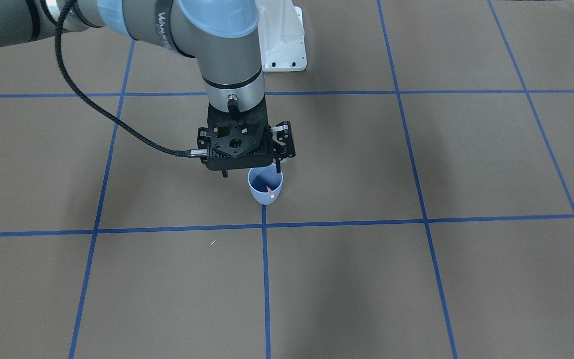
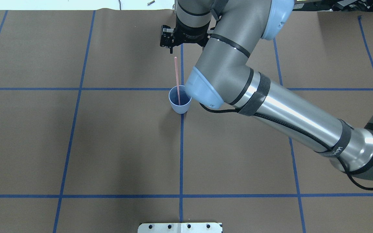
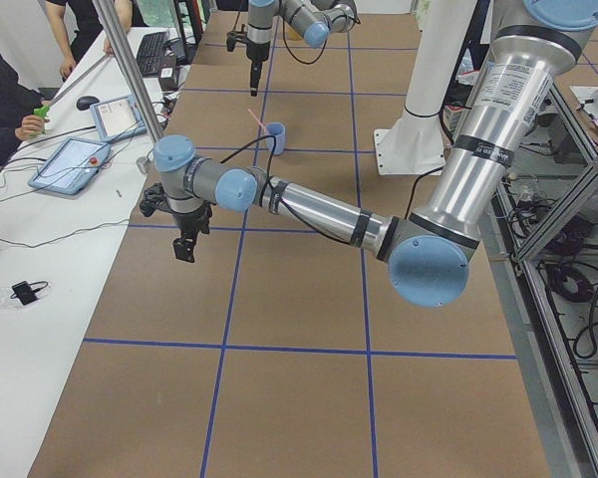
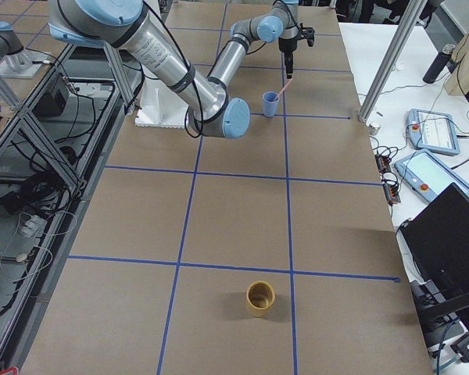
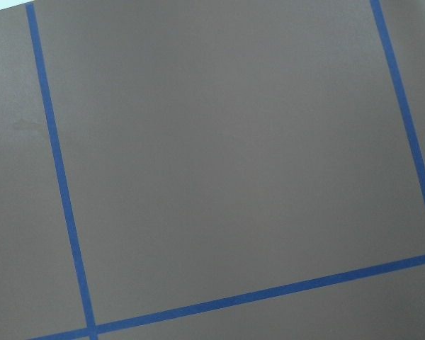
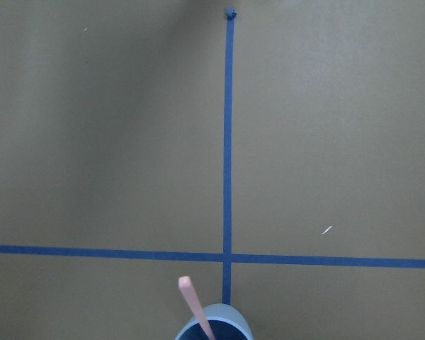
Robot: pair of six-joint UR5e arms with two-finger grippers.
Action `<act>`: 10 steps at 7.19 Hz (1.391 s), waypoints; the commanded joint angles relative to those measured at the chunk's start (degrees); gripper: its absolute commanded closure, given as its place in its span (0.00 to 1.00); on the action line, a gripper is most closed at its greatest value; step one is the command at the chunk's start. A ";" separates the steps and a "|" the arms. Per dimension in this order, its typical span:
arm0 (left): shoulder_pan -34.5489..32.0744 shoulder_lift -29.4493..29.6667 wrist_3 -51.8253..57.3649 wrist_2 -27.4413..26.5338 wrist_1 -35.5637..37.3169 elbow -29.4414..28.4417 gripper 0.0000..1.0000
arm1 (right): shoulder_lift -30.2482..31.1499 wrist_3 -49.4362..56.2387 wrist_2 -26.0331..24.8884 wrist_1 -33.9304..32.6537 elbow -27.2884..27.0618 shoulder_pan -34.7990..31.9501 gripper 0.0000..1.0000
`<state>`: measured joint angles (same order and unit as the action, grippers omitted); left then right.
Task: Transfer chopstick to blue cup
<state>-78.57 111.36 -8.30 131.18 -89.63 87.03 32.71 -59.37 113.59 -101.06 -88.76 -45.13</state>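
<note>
From the table's right end, one tan cup is being shown nearest, standing upright and alone on the brown table. Farther along, one blue cup is being shown upright on a blue tape line, just beside a crossing. The one pink chopstick is being carried in it, with its lower end inside the cup and its shaft leaning on the rim. The shaft is sticking out well above the rim, tilted away from the robot. Above that upper end and apart from it, the right gripper is being held pointing down. Its two fingers are being shown spread wide, and nothing is being gripped between them. Farthest, towards the table's other end, the left gripper is being held high over bare table, well apart from both cups. Its fingers are parted. Two arms in all are being shown.
</note>
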 commanded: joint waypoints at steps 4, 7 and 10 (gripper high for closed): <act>-1.85 -5.00 10.62 2.76 -0.37 -0.46 0.01 | 24.20 17.14 11.30 -0.19 -15.55 -18.74 0.00; -6.13 -6.59 10.67 2.76 -0.45 -0.46 0.01 | 42.64 33.80 13.57 -2.04 -21.28 -26.73 0.00; -8.96 -7.38 11.11 2.94 -0.62 0.06 0.01 | 55.05 61.70 12.37 -2.30 -15.41 -39.06 0.00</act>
<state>-86.51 104.56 2.60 134.03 -89.91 86.69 82.54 -5.82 126.96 -103.33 -106.33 -80.47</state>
